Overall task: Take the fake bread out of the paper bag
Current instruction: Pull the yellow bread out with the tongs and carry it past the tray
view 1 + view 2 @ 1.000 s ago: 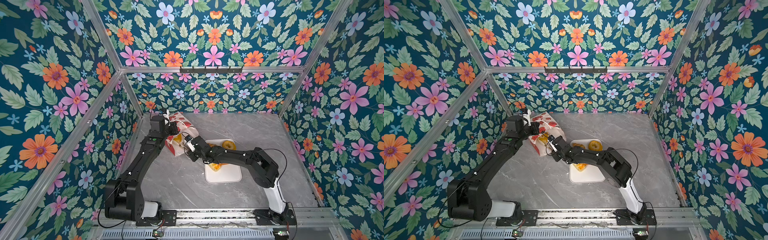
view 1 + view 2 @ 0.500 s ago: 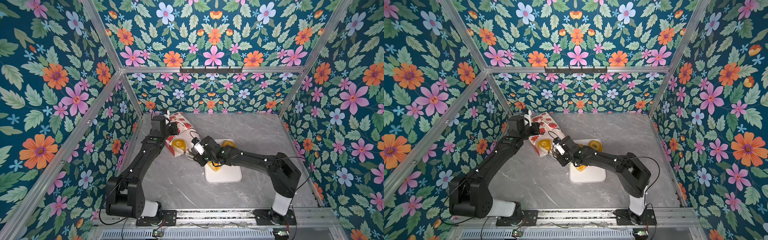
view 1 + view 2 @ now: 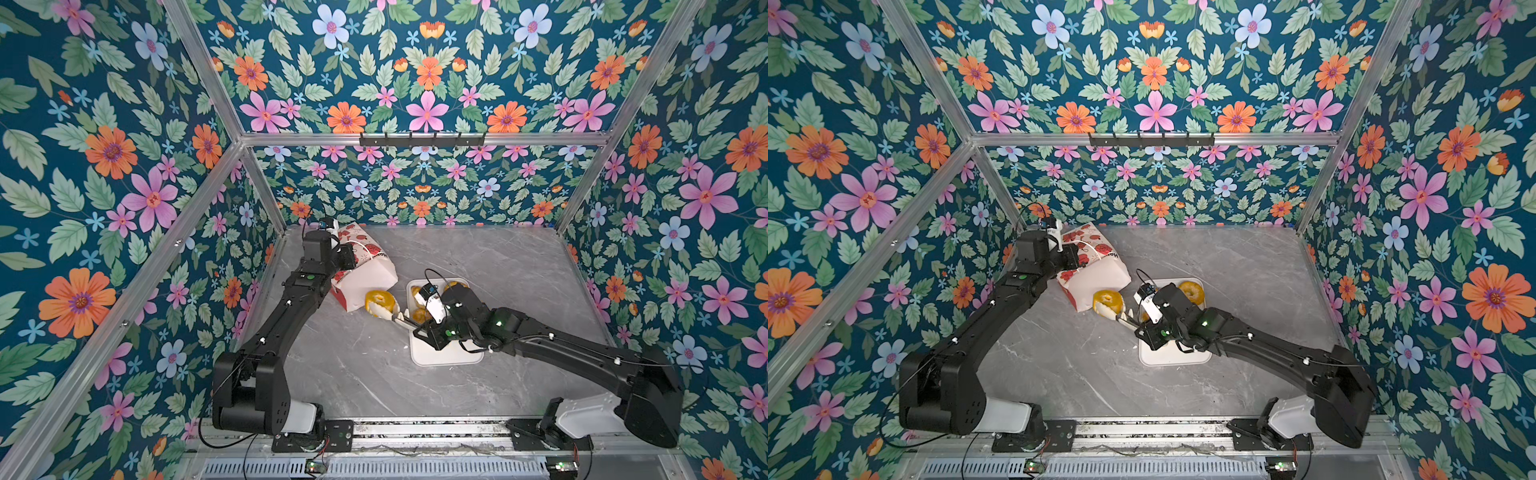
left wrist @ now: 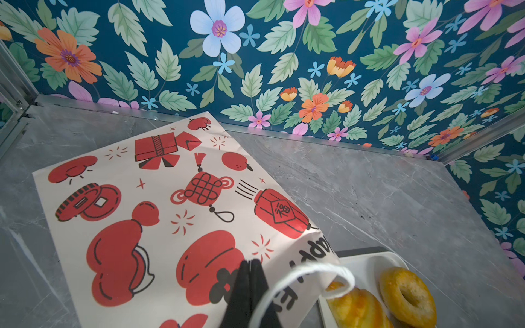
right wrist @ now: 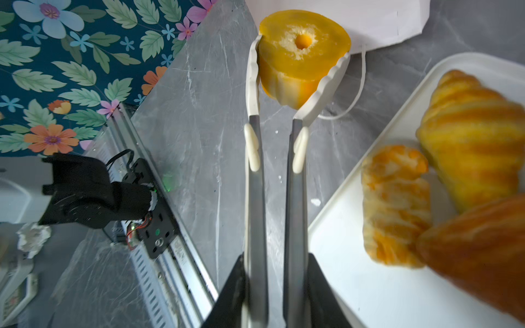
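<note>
- Paper bag (image 3: pixel 368 272) lies tipped over on the grey table (image 3: pixel 353 374) near the back-left corner. Its red-printed face is turned toward the left wrist camera, and its inside is hidden in every view.
- Jaws of the left gripper (image 4: pixel 250 286) are pressed together on the bag's printed wall. A white cord handle (image 4: pixel 306 272) loops just beside the fingers.
- Metal tongs (image 5: pixel 257 198) are clamped in the right gripper (image 5: pixel 275 289), and their white tips pinch a ring-shaped bagel (image 5: pixel 301 56) from both sides.
- That bagel (image 3: pixel 380 303) (image 3: pixel 1108 302) is outside the paper bag in both top views. It is just beside the bag's front edge, between bag and tray, over bare table. I cannot tell whether it touches the tabletop.
- White tray (image 5: pixel 355 284) sits just to the right of the bag and holds four pieces of fake bread:
  - a large ridged croissant (image 5: pixel 468 136)
  - a smaller ridged croissant (image 5: pixel 395 204) beside it
  - a darker orange-brown piece (image 5: pixel 477 250), blurred and touching the smaller one
  - a second bagel (image 4: pixel 407 295) at the tray's far end
- The near part of the tray is bare, with the right arm reaching across above it.
</note>
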Controlling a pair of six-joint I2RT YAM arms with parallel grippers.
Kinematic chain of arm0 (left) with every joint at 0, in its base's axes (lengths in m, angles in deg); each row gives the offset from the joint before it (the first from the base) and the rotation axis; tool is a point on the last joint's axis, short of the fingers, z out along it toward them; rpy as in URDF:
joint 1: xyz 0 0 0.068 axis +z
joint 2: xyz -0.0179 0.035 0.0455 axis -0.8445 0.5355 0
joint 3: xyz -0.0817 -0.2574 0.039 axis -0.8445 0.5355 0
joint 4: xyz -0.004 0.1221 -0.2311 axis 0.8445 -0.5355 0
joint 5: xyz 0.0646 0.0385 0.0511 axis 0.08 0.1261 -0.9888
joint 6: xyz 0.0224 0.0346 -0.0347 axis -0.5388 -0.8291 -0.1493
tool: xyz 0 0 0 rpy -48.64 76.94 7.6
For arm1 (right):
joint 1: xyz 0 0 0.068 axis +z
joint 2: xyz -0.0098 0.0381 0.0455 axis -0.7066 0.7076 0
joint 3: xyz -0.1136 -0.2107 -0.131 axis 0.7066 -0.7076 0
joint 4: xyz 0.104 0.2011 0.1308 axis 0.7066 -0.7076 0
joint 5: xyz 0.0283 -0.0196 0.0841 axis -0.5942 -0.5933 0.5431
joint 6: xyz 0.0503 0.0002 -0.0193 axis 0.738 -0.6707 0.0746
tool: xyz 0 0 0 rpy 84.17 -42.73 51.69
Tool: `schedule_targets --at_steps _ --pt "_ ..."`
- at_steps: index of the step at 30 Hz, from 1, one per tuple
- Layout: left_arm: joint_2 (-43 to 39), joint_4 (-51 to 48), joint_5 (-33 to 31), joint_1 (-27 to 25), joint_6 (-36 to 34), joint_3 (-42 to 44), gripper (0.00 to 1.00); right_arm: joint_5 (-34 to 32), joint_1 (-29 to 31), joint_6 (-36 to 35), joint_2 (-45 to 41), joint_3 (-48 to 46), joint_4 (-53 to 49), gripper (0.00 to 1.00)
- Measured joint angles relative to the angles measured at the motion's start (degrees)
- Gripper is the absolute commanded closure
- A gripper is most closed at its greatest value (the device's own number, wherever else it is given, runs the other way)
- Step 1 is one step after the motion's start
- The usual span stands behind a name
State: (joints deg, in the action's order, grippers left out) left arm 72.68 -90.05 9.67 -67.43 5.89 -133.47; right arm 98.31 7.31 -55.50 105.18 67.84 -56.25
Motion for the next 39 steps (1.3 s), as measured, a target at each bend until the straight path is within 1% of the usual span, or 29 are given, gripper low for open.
schedule_targets --at_steps 5,10,14,22,26,33,39 --pt "-0.02 0.15 -0.02 0.0 -0.15 0.26 1.0 2.69 -0.07 5.22 -9.16 -5.46 -1.27 0.78" --pt "-0.02 0.39 0.02 0.0 -0.33 0.5 1.0 3.91 -0.11 9.49 -15.13 -7.72 -3.85 0.78" --pt "-0.07 0.42 0.02 0.0 -0.37 0.59 1.0 4.74 -0.39 12.52 -17.31 -8.9 -4.59 0.78" --pt "-0.39 0.44 0.02 0.0 -0.59 0.72 1.0 6.73 -4.74 18.73 -22.51 -11.85 -4.72 0.78" --pt "-0.39 0.44 0.02 0.0 -0.74 0.72 1.0 9.51 -6.23 21.53 -23.87 -12.44 -4.63 0.79" --pt "-0.39 0.5 0.09 0.0 -0.85 0.81 1.0 14.53 -6.75 27.52 -27.69 -14.93 -6.14 0.79" --pt "-0.42 0.68 0.28 0.0 -0.74 1.09 1.0 16.96 -6.99 32.65 -31.43 -17.14 -8.31 0.8"
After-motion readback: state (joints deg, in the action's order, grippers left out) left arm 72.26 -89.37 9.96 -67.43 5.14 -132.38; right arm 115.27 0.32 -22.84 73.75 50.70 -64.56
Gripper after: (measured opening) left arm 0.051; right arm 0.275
